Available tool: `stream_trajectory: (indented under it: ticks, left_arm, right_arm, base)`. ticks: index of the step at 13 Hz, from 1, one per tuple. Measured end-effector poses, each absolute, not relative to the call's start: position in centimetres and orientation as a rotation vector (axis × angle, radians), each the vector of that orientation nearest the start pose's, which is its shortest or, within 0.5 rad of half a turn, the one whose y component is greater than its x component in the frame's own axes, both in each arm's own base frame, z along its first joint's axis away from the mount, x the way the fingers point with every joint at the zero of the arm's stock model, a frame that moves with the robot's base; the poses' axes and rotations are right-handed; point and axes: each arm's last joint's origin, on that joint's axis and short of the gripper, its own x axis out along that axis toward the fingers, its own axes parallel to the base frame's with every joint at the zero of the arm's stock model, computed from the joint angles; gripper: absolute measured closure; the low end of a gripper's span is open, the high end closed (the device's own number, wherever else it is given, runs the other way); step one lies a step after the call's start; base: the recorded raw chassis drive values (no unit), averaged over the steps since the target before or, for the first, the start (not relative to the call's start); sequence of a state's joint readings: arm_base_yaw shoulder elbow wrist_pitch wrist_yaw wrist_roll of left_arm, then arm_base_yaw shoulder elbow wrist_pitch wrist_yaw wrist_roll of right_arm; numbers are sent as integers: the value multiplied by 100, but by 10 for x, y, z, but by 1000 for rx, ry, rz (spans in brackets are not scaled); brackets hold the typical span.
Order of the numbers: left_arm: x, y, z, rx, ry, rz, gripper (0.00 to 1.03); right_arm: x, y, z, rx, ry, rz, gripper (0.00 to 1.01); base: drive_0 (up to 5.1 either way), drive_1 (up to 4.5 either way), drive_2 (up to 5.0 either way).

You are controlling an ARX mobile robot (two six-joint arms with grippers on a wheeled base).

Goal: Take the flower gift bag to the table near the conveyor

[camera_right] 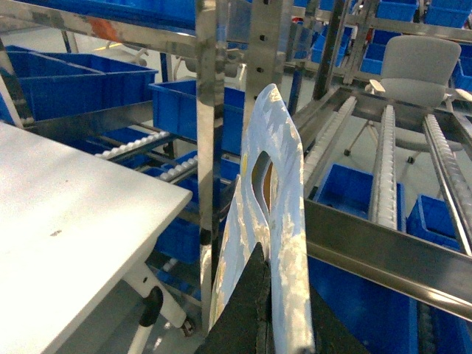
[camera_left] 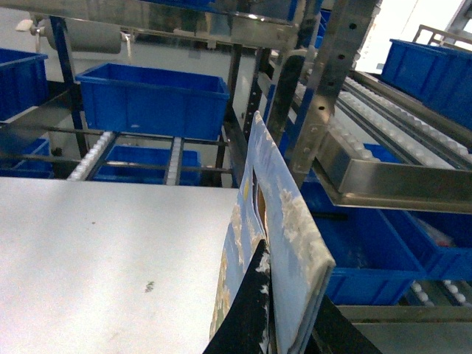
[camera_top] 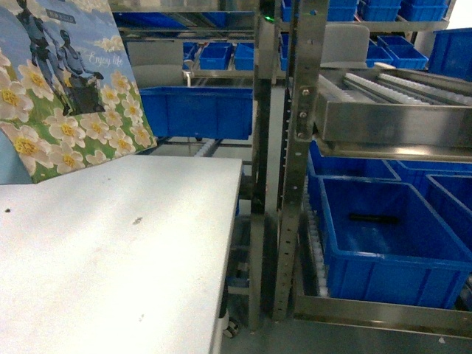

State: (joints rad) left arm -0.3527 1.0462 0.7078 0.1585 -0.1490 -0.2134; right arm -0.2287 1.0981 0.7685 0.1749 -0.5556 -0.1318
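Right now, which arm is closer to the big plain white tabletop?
Left. The left gripper, jaws shut on a pale blue paper gift bag, hangs at the white tabletop's edge; the right gripper sits off its side, floor between.

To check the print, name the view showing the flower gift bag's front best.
Head view: the flower gift bag shows its daisy-and-robot front, partly cropped at the frame edge. Both wrist views show a bag only edge-on, print hardly readable.

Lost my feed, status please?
Left hand shut on flower gift bag, held above table. Right hand also clamps a pale bag edge. Conveyor rack close right.
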Motion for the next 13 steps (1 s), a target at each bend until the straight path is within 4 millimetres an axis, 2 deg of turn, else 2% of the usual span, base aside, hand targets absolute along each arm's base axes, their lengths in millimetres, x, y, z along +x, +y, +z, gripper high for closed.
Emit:
stream_trajectory:
  ticks: [13]
  left_arm:
    - [221, -77, 290, -168, 196, -183, 101]
  right_arm:
    - [240, -40, 302, -72, 119, 336, 99]
  base:
    - [-498, 248, 248]
